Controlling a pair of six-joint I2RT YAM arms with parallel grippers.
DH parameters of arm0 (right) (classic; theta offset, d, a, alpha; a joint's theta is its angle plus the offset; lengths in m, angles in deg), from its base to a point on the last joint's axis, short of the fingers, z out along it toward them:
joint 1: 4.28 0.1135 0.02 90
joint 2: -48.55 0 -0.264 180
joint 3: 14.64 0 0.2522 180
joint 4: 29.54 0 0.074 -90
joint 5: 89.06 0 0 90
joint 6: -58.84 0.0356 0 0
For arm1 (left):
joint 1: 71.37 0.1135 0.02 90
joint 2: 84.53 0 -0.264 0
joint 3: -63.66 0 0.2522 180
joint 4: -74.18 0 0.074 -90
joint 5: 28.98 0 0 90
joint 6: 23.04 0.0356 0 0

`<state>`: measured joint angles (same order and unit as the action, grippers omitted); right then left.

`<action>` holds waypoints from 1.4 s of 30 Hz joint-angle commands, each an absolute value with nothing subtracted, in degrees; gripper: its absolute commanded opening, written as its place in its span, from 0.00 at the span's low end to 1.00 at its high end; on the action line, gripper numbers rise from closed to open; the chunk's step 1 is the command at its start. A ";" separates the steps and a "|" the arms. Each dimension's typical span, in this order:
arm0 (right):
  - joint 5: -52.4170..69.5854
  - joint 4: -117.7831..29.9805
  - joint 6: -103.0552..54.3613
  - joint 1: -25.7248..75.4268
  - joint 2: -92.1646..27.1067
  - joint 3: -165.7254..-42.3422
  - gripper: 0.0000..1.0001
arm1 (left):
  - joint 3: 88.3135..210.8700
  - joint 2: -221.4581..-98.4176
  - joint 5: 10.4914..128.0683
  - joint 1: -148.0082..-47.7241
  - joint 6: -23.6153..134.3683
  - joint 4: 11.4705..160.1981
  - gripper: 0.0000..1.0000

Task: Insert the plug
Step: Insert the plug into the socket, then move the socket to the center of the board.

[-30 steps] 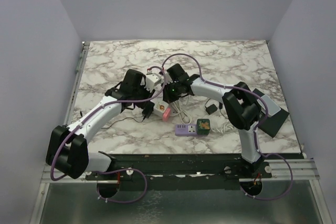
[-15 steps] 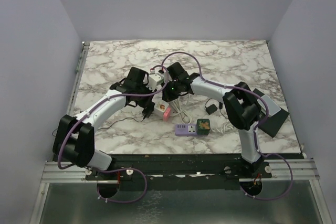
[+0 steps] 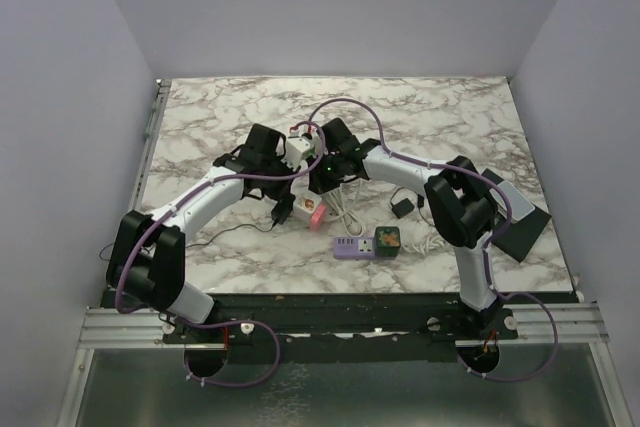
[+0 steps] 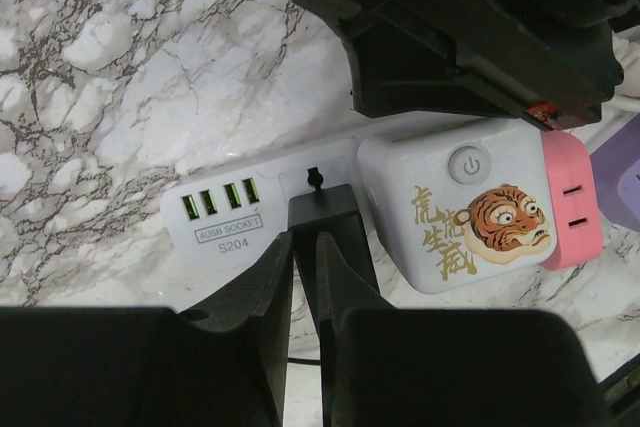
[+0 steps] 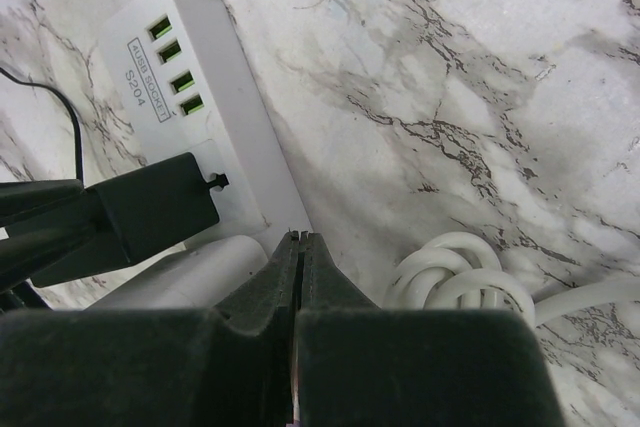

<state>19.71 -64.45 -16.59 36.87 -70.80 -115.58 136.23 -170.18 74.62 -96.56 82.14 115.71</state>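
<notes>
A white power strip (image 4: pixel 225 212) with four green USB ports lies on the marble table (image 4: pixel 120 67). A black plug (image 4: pixel 325 209) stands in its socket face. My left gripper (image 4: pixel 305 242) is almost shut, its fingertips against the plug's body. In the right wrist view the same plug (image 5: pixel 150 212) shows left of my right gripper (image 5: pixel 300 237), which is shut on nothing, its tips at the strip's (image 5: pixel 215 77) long edge. From above, both grippers (image 3: pixel 283 152) (image 3: pixel 318 162) meet over the strip (image 3: pixel 297 144) at mid table.
A white cube socket with a tiger print and pink side (image 4: pixel 470 207) sits right beside the strip. A coiled white cable (image 5: pixel 460 272) lies by the right gripper. Nearer the front are a black adapter (image 3: pixel 282 212), a purple strip (image 3: pixel 352 246), a green cube (image 3: pixel 387 239) and a black box (image 3: pixel 520 222).
My left arm has reached further right toward the strip and its jaws have almost closed. The right arm has stayed where it was.
</notes>
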 commanded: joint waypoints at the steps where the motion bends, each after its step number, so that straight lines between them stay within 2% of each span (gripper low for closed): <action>1: 19.92 -65.28 -15.67 36.62 -68.68 -117.34 0.01 | 132.91 -173.26 71.15 -96.65 84.73 117.69 0.14; 4: 18.93 -65.40 -15.22 36.02 -67.11 -117.38 0.01 | 131.55 -172.94 70.43 -96.59 85.24 118.05 0.14; 7: 17.05 -65.69 -14.91 35.31 -64.92 -117.07 0.11 | 130.87 -173.04 69.89 -96.61 85.55 117.93 0.14; 13: 12.84 -65.80 -14.79 35.07 -57.91 -112.92 0.52 | 136.36 -172.77 69.58 -95.74 84.21 117.82 0.17; 17: 9.68 -66.08 -15.13 35.10 -53.70 -109.51 0.70 | 144.00 -172.13 69.81 -94.18 82.81 118.86 0.29; 23: 11.90 -64.32 -16.42 36.08 -48.52 -104.17 0.83 | 154.99 -171.19 70.05 -89.61 82.44 121.62 0.50; 24: 11.50 -64.39 -16.98 36.96 -48.31 -104.09 0.84 | 156.45 -171.18 69.69 -88.81 82.44 122.06 0.62; 26: 10.28 -64.74 -18.69 38.93 -48.26 -104.58 0.87 | 158.76 -171.23 69.55 -87.22 82.52 122.86 0.96; 27: 9.47 -65.01 -19.62 40.05 -48.39 -104.91 0.87 | 159.85 -171.41 69.43 -86.48 82.49 123.36 0.98; 33: 6.51 -67.79 -25.53 44.99 -51.36 -108.06 1.00 | 163.54 -172.05 67.76 -83.05 80.79 125.81 0.99; 42: -1.48 -71.61 -30.63 48.13 -58.99 -112.59 0.99 | 167.90 -173.71 68.86 -79.44 79.10 129.50 0.99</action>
<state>5.28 -67.88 -27.26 47.32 -55.43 -110.46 163.62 -172.54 68.29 -80.69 80.37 125.98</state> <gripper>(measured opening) 0.997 0.987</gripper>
